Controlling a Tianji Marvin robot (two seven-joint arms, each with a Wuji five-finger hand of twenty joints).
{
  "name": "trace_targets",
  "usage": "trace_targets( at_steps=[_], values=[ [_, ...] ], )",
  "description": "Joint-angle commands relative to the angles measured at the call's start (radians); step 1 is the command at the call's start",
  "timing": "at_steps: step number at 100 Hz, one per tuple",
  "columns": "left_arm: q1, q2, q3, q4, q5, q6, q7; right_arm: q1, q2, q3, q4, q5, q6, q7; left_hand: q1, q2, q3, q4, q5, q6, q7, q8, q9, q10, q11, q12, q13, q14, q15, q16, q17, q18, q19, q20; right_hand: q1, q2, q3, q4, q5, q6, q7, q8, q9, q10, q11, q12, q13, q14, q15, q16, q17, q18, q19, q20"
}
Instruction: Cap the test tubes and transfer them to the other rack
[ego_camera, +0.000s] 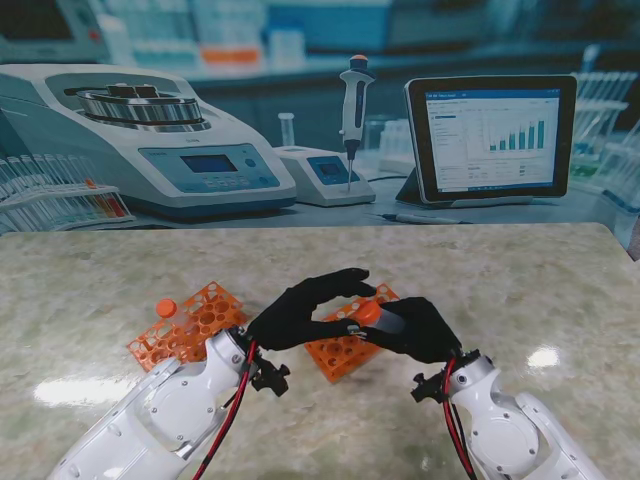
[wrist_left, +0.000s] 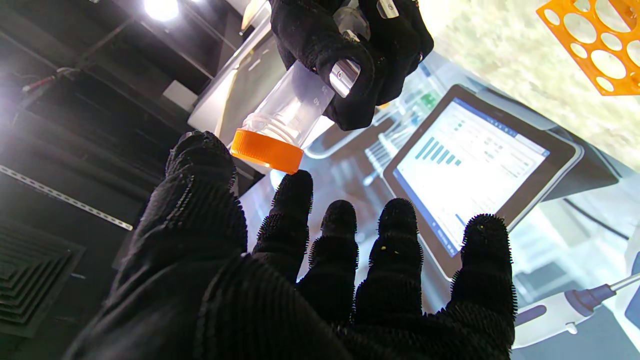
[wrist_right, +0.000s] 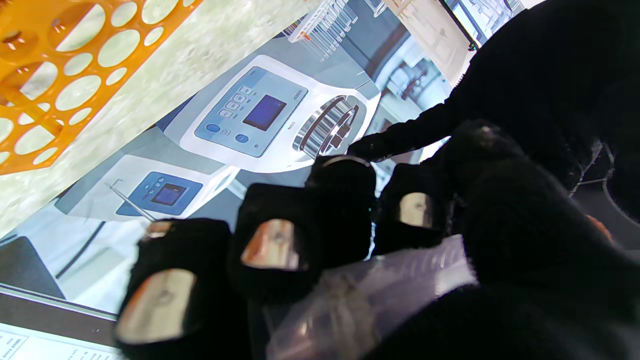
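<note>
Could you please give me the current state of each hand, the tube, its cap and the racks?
right hand: shut on the test tube, raised off the table.
test tube: clear, tilted, held in the air.
orange cap: on the tube's mouth; tightness unclear.
left hand: open, fingertips at the cap.
left rack: holds one capped tube.
middle rack: partly hidden by the hands.

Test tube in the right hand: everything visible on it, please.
The test tube is clear plastic with printed graduation marks, a threaded neck and an orange screw cap on its end. The right hand grips its body, tilted, cap toward the left hand, whose fingertip meets the cap's rim. It is held above the table, near an orange rack.
</note>
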Motion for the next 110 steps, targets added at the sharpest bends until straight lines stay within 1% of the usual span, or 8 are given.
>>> trace_targets(
  at_steps=[1,29,33,39,44,61,100,110],
  values=[
    [-0.006,-0.002,0.005,0.004,-0.002,0.008,-0.005,-0.007,-0.002,-0.003,-0.003,0.001,0.001,0.004,-0.021,-0.010,-0.008,-0.002,-0.017,0.012,-0.029,-0.008,-0.032,0.009,-0.010,-0.025,-0.017,-0.013,-0.004,-0.010,-0.003,0.002,-0.029,-0.025,0.026,0.033,0.004,0.005,0.030,-0.073,0.061,0.039,0.023,0.011,0.009,0.001,0.006,-0.037,0.073,0.029,0.024,-0.027,0.120,0.004],
    [-0.023,-0.005,0.024,0.015,-0.011,0.014,-0.005,-0.006,-0.002,-0.004,-0.002,0.002,0.001,0.005,-0.013,-0.011,-0.003,-0.002,-0.001,0.014,-0.024,-0.001,-0.024,0.010,-0.007,-0.024,-0.009,-0.013,0.000,-0.007,-0.001,0.003,-0.027,-0.021,0.027,0.033,0.004,0.006,0.030,-0.073,0.061,0.039,0.022,0.012,0.008,0.001,0.006,-0.037,0.073,0.029,0.024,-0.027,0.120,0.004],
    [-0.025,-0.005,0.026,0.016,-0.012,0.014,-0.005,-0.006,-0.002,-0.004,-0.002,0.002,0.001,0.005,-0.009,-0.012,-0.001,-0.001,0.001,0.015,-0.022,0.001,-0.023,0.009,-0.007,-0.024,-0.010,-0.011,0.000,-0.007,0.000,0.003,-0.026,-0.021,0.026,0.033,0.004,0.005,0.030,-0.073,0.061,0.039,0.022,0.005,0.008,0.001,0.006,-0.037,0.073,0.029,0.024,-0.027,0.120,0.004],
    [-0.026,-0.006,0.028,0.017,-0.011,0.014,-0.004,-0.006,-0.002,-0.004,-0.002,0.002,0.001,0.005,-0.005,-0.014,0.000,-0.001,0.012,0.010,-0.015,0.006,-0.018,0.011,-0.006,-0.024,-0.006,-0.012,0.001,-0.006,0.002,0.003,-0.025,-0.020,0.026,0.033,0.004,0.005,0.030,-0.073,0.061,0.039,0.022,0.014,0.008,0.001,0.006,-0.037,0.073,0.029,0.024,-0.027,0.120,0.004],
    [-0.027,-0.006,0.028,0.018,-0.010,0.013,-0.004,-0.006,-0.002,-0.004,-0.002,0.002,0.002,0.004,0.000,-0.016,0.003,-0.001,0.020,0.008,-0.008,0.011,-0.013,0.010,-0.004,-0.023,-0.001,-0.013,0.003,-0.005,0.004,0.005,-0.023,-0.020,0.026,0.034,0.004,0.005,0.030,-0.073,0.061,0.039,0.021,0.008,0.008,0.001,0.006,-0.037,0.073,0.029,0.024,-0.027,0.120,0.004],
    [-0.028,-0.009,0.032,0.021,-0.003,0.011,0.008,-0.005,-0.002,-0.005,-0.003,0.001,0.003,0.004,0.017,-0.021,0.013,-0.001,0.051,0.005,0.028,0.037,0.001,0.011,-0.001,-0.022,0.009,-0.011,0.006,-0.003,0.011,0.006,-0.016,-0.018,0.026,0.034,0.004,0.005,0.030,-0.073,0.061,0.039,0.021,0.011,0.008,0.002,0.006,-0.037,0.073,0.029,0.024,-0.027,0.120,0.004],
    [-0.036,-0.014,0.049,0.028,-0.003,0.011,0.021,-0.006,-0.002,-0.004,-0.004,0.002,0.005,0.004,0.061,-0.010,0.046,-0.003,0.094,-0.032,0.149,0.126,0.029,-0.003,0.012,-0.017,0.036,-0.016,0.016,0.005,0.017,0.007,0.003,-0.021,0.027,0.034,0.004,0.005,0.030,-0.073,0.061,0.039,0.022,0.011,0.009,0.001,0.006,-0.037,0.073,0.029,0.024,-0.027,0.120,0.004],
    [-0.036,-0.015,0.051,0.028,-0.002,0.012,0.024,-0.007,-0.003,-0.004,-0.005,0.002,0.006,0.004,0.085,-0.018,0.050,-0.007,0.092,-0.044,0.186,0.169,0.035,-0.010,0.016,-0.015,0.043,-0.019,0.018,0.007,0.018,0.008,0.007,-0.023,0.027,0.034,0.004,0.005,0.030,-0.073,0.061,0.039,0.022,0.010,0.009,0.001,0.006,-0.037,0.073,0.029,0.024,-0.027,0.120,0.004]
  ],
)
